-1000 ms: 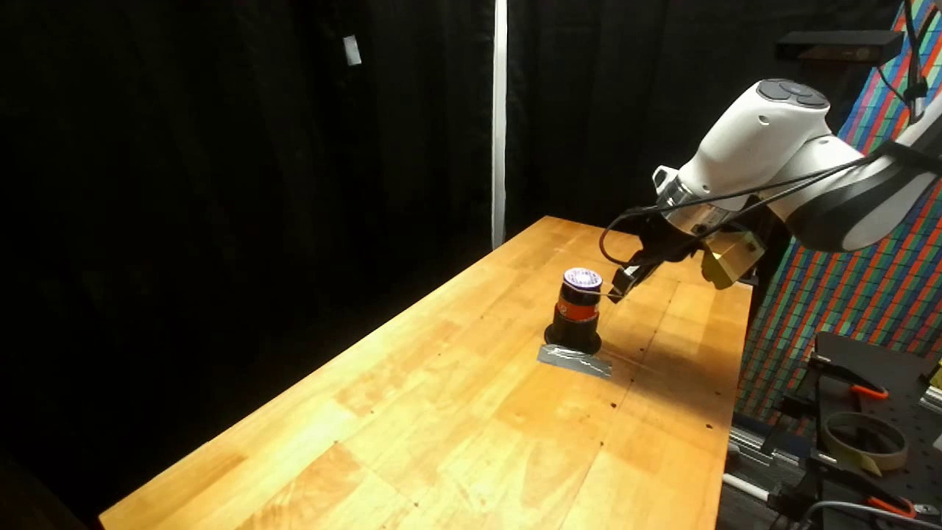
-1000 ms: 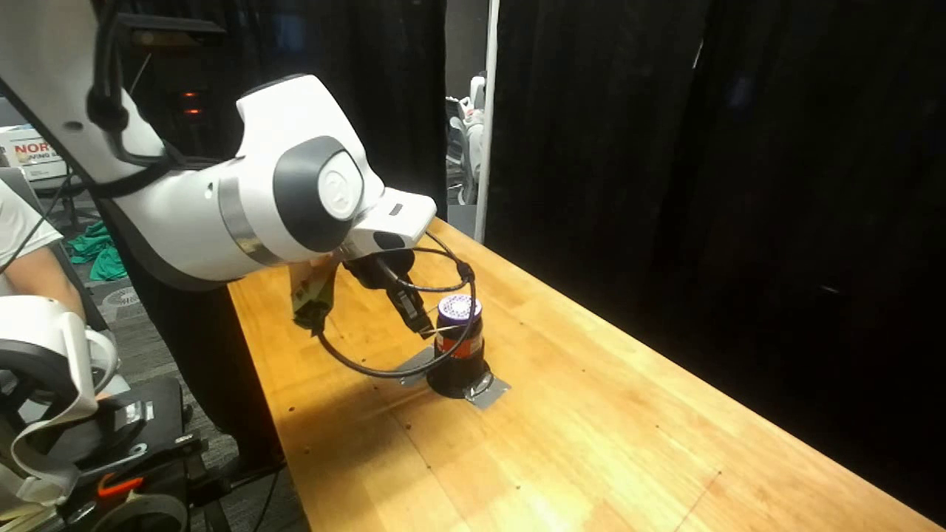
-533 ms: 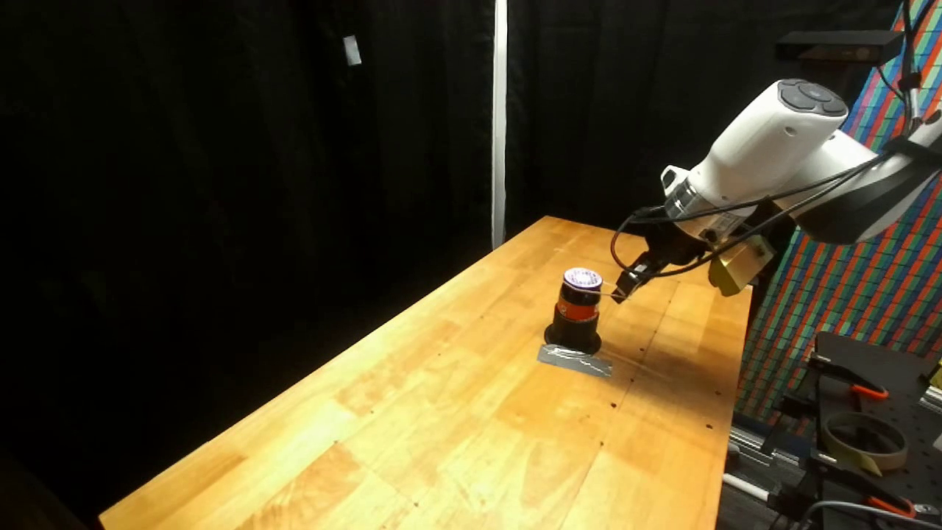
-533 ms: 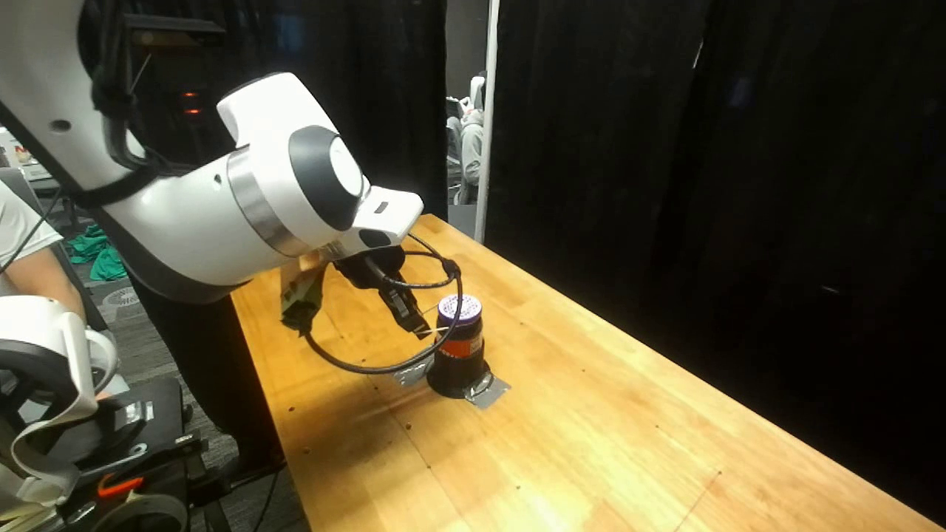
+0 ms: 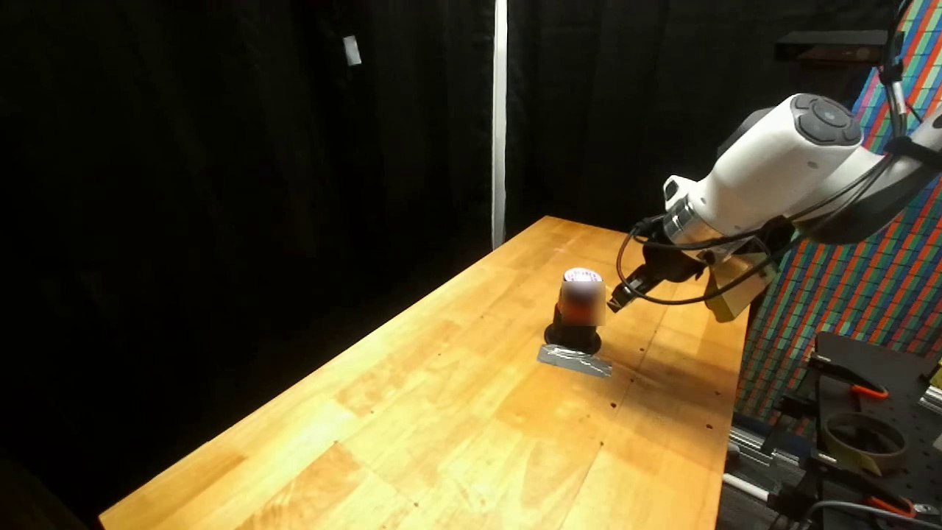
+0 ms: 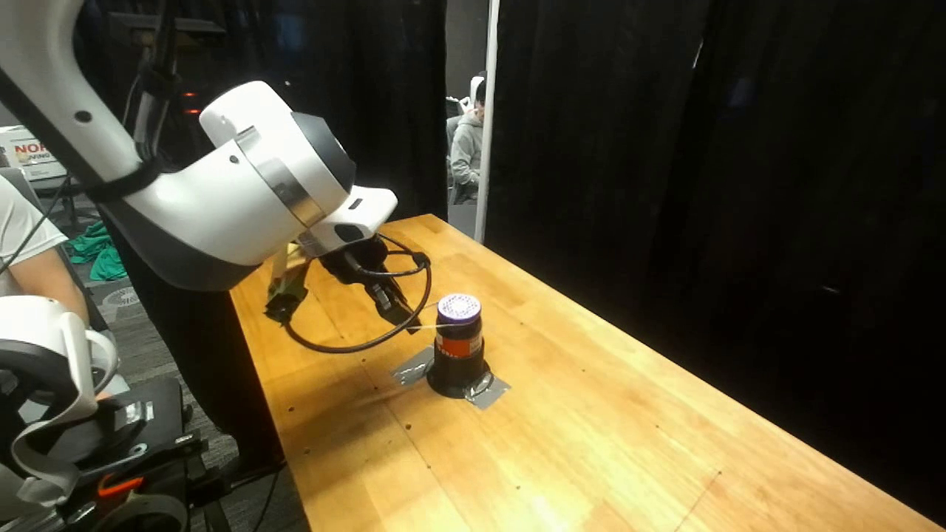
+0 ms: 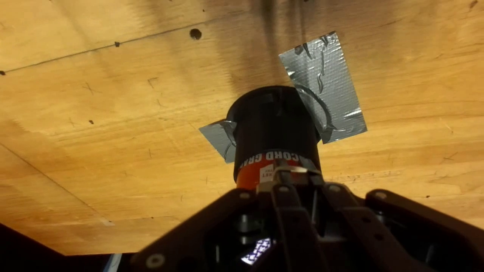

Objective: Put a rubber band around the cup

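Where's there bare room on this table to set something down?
In both exterior views, the table lies bare from the grey tape toward the camera. Crowded: around the cup, where the rubber band stretches to the end effector.

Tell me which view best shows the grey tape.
The wrist view: the grey tape looks largest there, both pieces and their creases visible. Both exterior views show it smaller, with two pieces or a single strip.

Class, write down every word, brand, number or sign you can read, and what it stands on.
"CORD GRA", upside down in the wrist view: on the label of the cup, cut off.
"NOR", red, cut off, in an exterior view: on the white box.
"VING", below it: same box.
Too small or blurred: the rest of the cup's label.
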Tool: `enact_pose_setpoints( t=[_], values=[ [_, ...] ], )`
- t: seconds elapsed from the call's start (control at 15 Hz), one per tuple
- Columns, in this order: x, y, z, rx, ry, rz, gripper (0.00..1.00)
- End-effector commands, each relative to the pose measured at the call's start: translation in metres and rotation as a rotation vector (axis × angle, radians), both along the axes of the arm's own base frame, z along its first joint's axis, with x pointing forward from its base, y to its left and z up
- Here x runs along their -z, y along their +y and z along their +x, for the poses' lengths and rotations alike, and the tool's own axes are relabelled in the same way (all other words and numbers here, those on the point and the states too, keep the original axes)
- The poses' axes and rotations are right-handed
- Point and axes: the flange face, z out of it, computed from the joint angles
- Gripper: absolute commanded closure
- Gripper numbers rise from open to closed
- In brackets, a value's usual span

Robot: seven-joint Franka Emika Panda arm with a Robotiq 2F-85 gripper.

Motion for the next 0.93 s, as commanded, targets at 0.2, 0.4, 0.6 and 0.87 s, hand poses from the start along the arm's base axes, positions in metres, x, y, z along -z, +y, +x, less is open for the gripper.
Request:
enact_pose_setpoints(
  t=[0.2, 0.4, 0.6, 0.87],
  values=[
    [0.023, 0.034, -0.006, 0.022, -0.061, -0.068, 0.86],
    [0.027, 0.049, -0.003, 0.036, -0.089, -0.086, 0.86],
    [0.021, 0.064, 0.005, 0.044, -0.122, -0.095, 0.85],
    [0.018, 0.073, 0.017, 0.058, -0.163, -0.132, 0.86]
  ],
)
